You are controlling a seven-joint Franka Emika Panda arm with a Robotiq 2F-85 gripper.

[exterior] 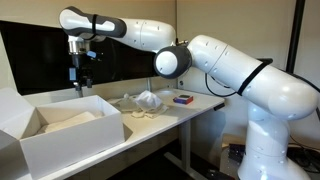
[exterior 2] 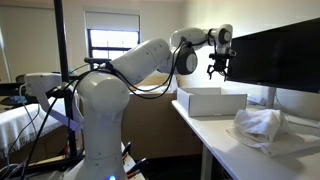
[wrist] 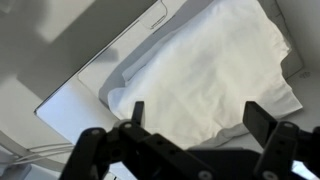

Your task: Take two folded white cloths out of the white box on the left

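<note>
A white box (exterior: 60,135) stands open on the table; it also shows in an exterior view (exterior 2: 212,100). Folded white cloths (exterior: 68,119) lie inside it, and in the wrist view the top folded cloth (wrist: 215,70) fills the box (wrist: 75,95). My gripper (exterior: 79,83) hangs above the far side of the box, also seen in an exterior view (exterior 2: 216,71). In the wrist view the gripper (wrist: 193,118) is open and empty, its fingers spread above the cloth. A crumpled white cloth (exterior: 146,100) lies on the table beside the box, seen too in an exterior view (exterior 2: 258,124).
A dark monitor (exterior 2: 275,55) stands behind the table. A small blue and red object (exterior: 182,99) lies on the table past the crumpled cloth. The box's open flaps (exterior: 15,112) stick out at its sides. A window (exterior 2: 110,40) is in the background.
</note>
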